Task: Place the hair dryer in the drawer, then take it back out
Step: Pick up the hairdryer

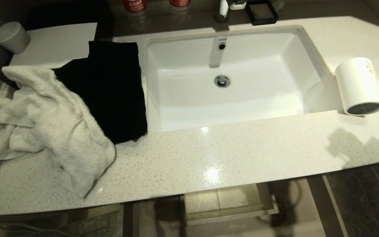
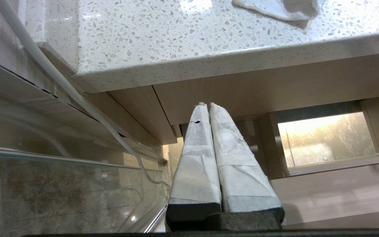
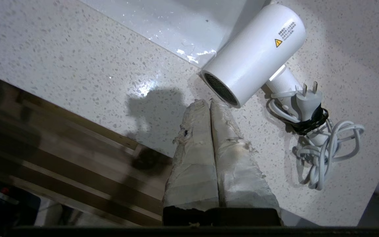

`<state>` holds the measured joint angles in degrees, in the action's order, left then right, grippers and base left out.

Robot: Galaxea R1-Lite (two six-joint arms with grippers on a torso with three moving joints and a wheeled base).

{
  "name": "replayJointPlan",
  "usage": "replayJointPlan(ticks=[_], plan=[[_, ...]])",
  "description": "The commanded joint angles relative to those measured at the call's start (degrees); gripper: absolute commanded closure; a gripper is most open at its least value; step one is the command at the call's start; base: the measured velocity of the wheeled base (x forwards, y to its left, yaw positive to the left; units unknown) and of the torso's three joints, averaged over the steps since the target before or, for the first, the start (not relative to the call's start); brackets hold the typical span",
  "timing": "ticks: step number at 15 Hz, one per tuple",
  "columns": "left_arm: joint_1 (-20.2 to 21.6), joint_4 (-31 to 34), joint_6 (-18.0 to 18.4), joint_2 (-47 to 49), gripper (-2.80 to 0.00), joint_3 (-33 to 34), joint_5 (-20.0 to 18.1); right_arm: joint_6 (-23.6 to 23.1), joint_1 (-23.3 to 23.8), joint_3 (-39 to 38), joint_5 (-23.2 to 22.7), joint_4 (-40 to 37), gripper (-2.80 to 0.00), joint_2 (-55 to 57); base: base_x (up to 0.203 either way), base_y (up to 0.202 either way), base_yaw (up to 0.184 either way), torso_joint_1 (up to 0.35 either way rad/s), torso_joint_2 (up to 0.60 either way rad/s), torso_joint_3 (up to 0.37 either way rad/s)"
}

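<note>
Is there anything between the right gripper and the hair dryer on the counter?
Nothing visible. In the right wrist view the right gripper, fingers shut, sits just short of the hair dryer's grille end, with only bare countertop around. The bundled cord lies on the dryer's far side.

The head camera is looking steeply down over the counter (image 1: pixel 242 154) and sink (image 1: pixel 229 82). The left wrist camera is sitting above, facing down over the counter's front edge. The right wrist camera is hovering close above the hair dryer (image 3: pixel 255 56), also seen from the head.
</note>
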<state>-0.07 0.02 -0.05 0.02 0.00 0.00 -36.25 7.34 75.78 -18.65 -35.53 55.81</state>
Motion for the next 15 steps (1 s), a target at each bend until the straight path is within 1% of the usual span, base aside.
replayJointPlan(ticks=[1, 3, 4, 5, 7, 9, 11, 12, 15], plan=[[0.0, 0.1, 0.0, 0.0, 0.00, 0.1, 0.0, -13.0, 12.1, 2.3, -7.1, -3.1, 0.00, 6.8, 0.000, 0.000, 0.000, 0.000, 0.00, 0.000], [0.0, 0.0, 0.0, 0.0, 0.00, 0.0, -0.1, -20.8, 19.2, 7.8, -9.5, -10.7, 0.00, 12.6, 0.000, 0.000, 0.000, 0.000, 0.00, 0.000], [0.0, 0.0, 0.0, 0.0, 0.00, 0.0, 0.0, -23.1, 21.9, 9.7, -10.1, -13.6, 0.00, 14.4, 0.000, 0.000, 0.000, 0.000, 0.00, 0.000], [0.0, 0.0, 0.0, 0.0, 0.00, 0.1, -0.1, -24.4, 23.5, 11.2, -10.5, -15.3, 0.00, 16.0, 0.000, 0.000, 0.000, 0.000, 0.00, 0.000], [0.0, 0.0, 0.0, 0.0, 0.00, 0.0, -0.1, -25.4, 24.6, 13.1, -12.1, -16.4, 0.00, 19.8, 0.000, 0.000, 0.000, 0.000, 0.00, 0.000], [0.0, 0.0, 0.0, 0.0, 0.00, 0.0, 0.0, -25.9, 25.8, 15.9, -15.8, -17.4, 0.00, 23.2, 0.000, 0.000, 0.000, 0.000, 0.00, 0.000], [0.0, 0.1, 0.0, 0.0, 0.00, 0.0, -0.1, -26.9, 26.4, 21.5, -17.7, -18.8, 0.00, 28.2, 0.000, 0.000, 0.000, 0.000, 0.00, 0.000], [0.0, 0.0, 0.0, 0.0, 0.00, 0.0, 0.0, -27.6, 26.6, 22.9, -18.7, -19.6, 0.00, 29.3, 0.000, 0.000, 0.000, 0.000, 0.00, 0.000], [0.0, 0.0, 0.0, 0.0, 0.00, 0.1, 0.0, -31.5, 26.6, 26.5, -21.1, -21.1, 0.00, 34.1, 0.000, 0.000, 0.000, 0.000, 0.00, 0.000]])
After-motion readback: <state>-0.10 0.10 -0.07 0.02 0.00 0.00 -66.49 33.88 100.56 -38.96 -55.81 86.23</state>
